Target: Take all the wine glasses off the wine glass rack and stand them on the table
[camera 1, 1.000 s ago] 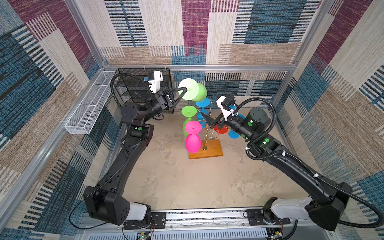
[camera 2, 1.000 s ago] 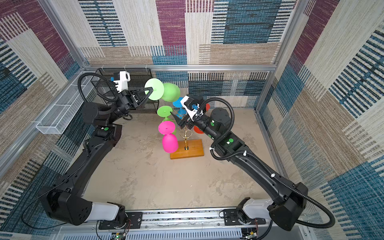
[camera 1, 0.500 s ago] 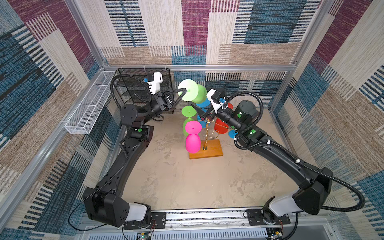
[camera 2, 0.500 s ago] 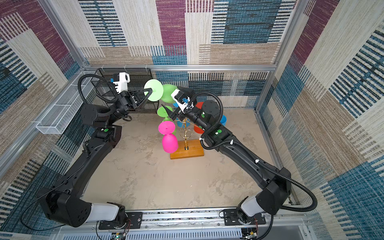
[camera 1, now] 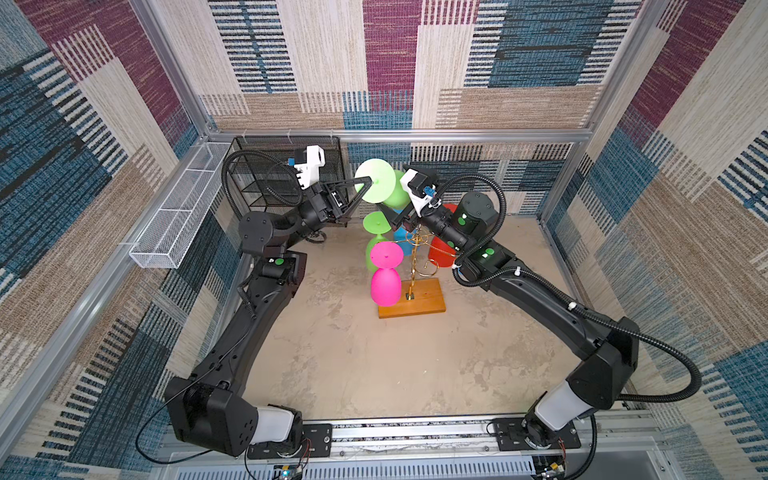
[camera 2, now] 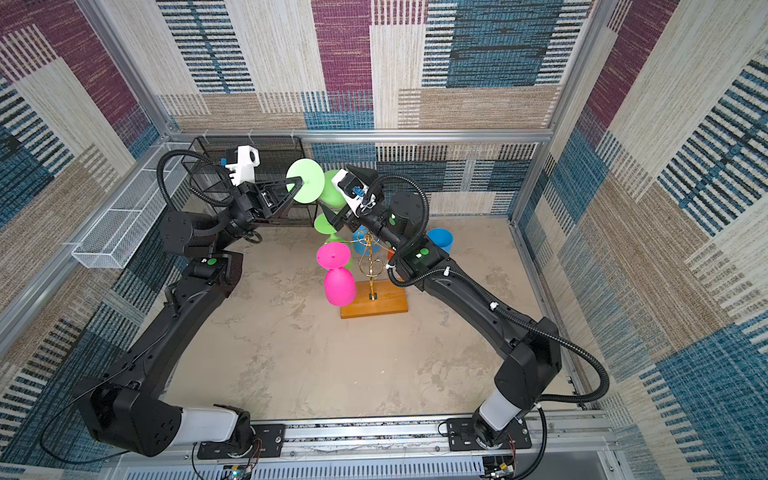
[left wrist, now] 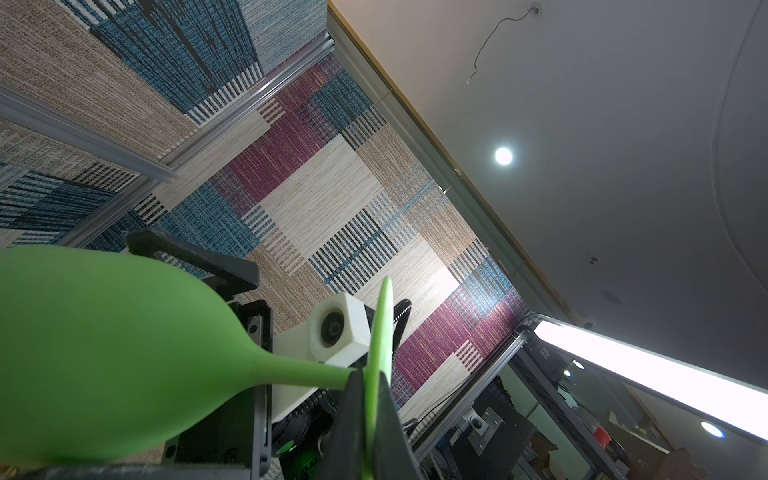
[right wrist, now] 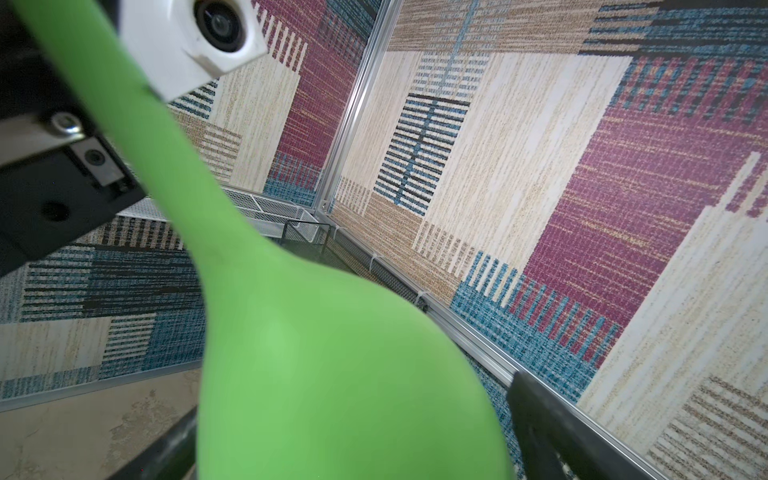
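Observation:
A light green wine glass (camera 1: 397, 197) (camera 2: 332, 191) lies sideways in the air above and behind the wine glass rack (camera 1: 417, 249) (camera 2: 370, 257), clear of its gold arms. My left gripper (camera 1: 368, 181) (camera 2: 298, 181) (left wrist: 372, 419) is shut on the edge of the glass's foot disc (left wrist: 383, 328). My right gripper (camera 1: 397, 195) (camera 2: 338, 193) (right wrist: 353, 436) stands open, one of its fingers (right wrist: 552, 424) on each side of the glass's bowl (right wrist: 332, 374) (left wrist: 104, 353). A small gap shows beside one finger.
Pink (camera 1: 386, 274), green (camera 1: 376, 232), blue (camera 1: 403, 239) and red (camera 1: 442, 251) glasses hang on the rack, which stands on a wooden base (camera 1: 428, 301). A black mesh shelf unit (camera 1: 286, 174) stands at the back left, a white wire basket (camera 1: 174, 220) along the left wall.
The right arm swung left and up from beside the rack, bringing its open jaws around the green glass's bowl. The left gripper has kept its hold and barely moved.

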Robot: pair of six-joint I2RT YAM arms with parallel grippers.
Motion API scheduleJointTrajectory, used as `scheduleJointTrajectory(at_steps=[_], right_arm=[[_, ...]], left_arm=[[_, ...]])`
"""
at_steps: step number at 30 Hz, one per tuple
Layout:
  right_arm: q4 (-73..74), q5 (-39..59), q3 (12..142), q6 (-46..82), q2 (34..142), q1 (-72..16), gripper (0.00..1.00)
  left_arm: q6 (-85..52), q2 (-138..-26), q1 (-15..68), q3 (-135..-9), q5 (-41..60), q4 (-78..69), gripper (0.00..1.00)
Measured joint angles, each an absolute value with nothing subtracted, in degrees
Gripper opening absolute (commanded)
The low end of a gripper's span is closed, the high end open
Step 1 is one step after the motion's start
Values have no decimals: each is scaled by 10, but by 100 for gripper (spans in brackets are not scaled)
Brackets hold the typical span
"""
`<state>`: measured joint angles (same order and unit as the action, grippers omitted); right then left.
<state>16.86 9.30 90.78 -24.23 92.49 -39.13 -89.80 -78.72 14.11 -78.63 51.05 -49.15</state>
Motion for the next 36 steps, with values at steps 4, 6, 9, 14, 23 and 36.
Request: scheduleJointTrajectory(at_steps=[4, 6, 9, 14, 23, 36], right_arm=[[168, 90, 908, -243, 926, -391, 89], [168, 90, 908, -245, 926, -392, 87], [167, 90, 908, -249, 926, -392, 84], [162, 89, 908, -253, 926, -392, 79], [146, 88, 908, -254, 922, -392, 73], [76, 82, 924, -241, 901, -392, 59]], left_arm=[[-899, -787, 140, -786, 509, -498, 0], [-900, -787, 140, -785, 507, -499, 0], [-910, -789, 140, -785, 502, -504, 0], [-929, -796, 138, -785, 498, -515, 0], [-933, -799, 136, -781, 498, -526, 17], [-931, -801, 116, -786, 499, -545, 41]])
